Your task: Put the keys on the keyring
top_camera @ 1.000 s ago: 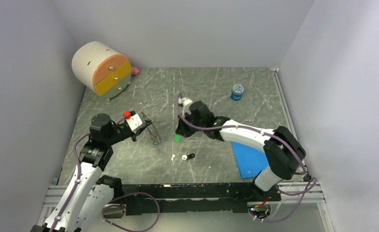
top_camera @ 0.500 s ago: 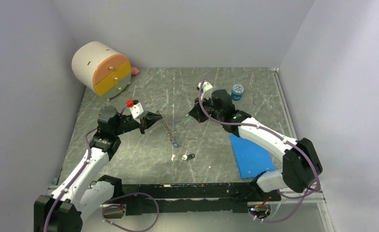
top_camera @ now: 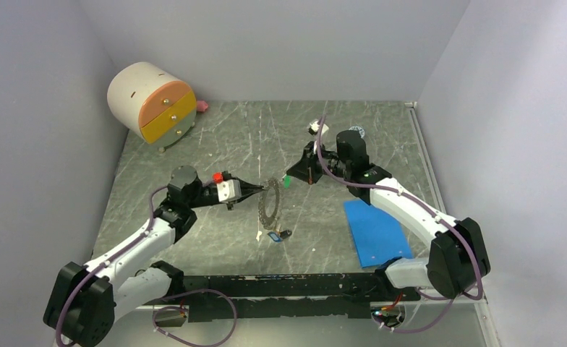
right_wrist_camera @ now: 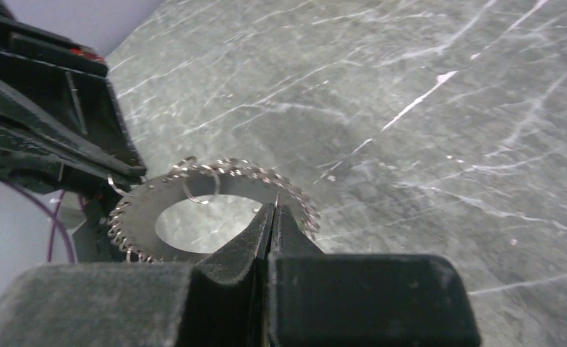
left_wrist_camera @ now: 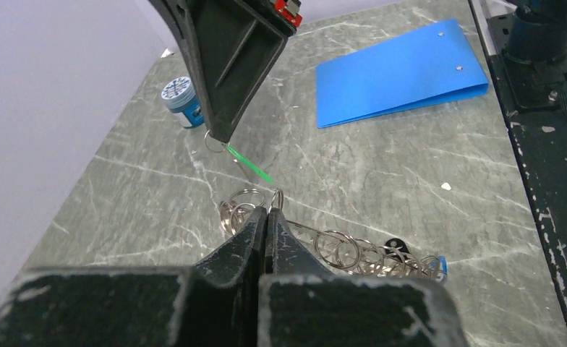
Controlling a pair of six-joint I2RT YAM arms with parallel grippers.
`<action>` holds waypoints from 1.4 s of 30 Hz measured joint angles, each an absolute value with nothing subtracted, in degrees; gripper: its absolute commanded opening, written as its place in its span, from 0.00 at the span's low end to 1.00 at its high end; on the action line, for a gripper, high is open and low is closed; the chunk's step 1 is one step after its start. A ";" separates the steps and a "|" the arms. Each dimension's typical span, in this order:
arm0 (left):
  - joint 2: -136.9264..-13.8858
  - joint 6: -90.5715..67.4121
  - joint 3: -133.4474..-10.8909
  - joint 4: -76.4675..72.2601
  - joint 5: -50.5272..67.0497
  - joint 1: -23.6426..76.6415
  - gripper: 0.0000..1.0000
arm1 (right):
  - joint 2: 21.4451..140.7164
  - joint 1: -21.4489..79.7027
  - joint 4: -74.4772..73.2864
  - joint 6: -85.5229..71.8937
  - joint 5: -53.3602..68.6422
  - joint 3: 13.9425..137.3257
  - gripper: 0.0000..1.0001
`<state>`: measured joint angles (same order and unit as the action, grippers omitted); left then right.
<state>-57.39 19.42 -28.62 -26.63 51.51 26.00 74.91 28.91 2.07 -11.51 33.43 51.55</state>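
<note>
My left gripper (top_camera: 255, 189) is shut on the rim of the keyring (top_camera: 268, 204), a thin silvery hoop edged with small rings, and holds it upright over the table. It shows in the left wrist view (left_wrist_camera: 338, 249) and the right wrist view (right_wrist_camera: 215, 210). A blue key (top_camera: 273, 235) hangs at its lower end, next to a black key (top_camera: 286, 233) on the table. My right gripper (top_camera: 289, 179) is shut on the green key (left_wrist_camera: 248, 163), a short way right of the ring's top. The key is hidden in the right wrist view.
A round drawer cabinet (top_camera: 152, 101) stands at the far left with a pink bit (top_camera: 202, 106) beside it. A blue folder (top_camera: 373, 231) lies at the right. A small blue jar (left_wrist_camera: 181, 92) stands behind the right arm. A white scrap (top_camera: 259, 235) lies near the ring.
My left gripper has swung right towards the middle with the keyring in it. My right gripper has lifted the green key off the table and now faces the ring.
</note>
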 measured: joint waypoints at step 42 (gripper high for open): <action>-58.24 28.99 -18.63 -34.26 40.03 33.80 0.03 | 83.96 35.03 4.12 -11.14 55.81 52.05 0.00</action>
<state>-58.24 28.99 -18.63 -34.26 40.03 33.80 83.96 35.03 4.12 -11.14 55.81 52.05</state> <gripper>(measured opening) 0.032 0.010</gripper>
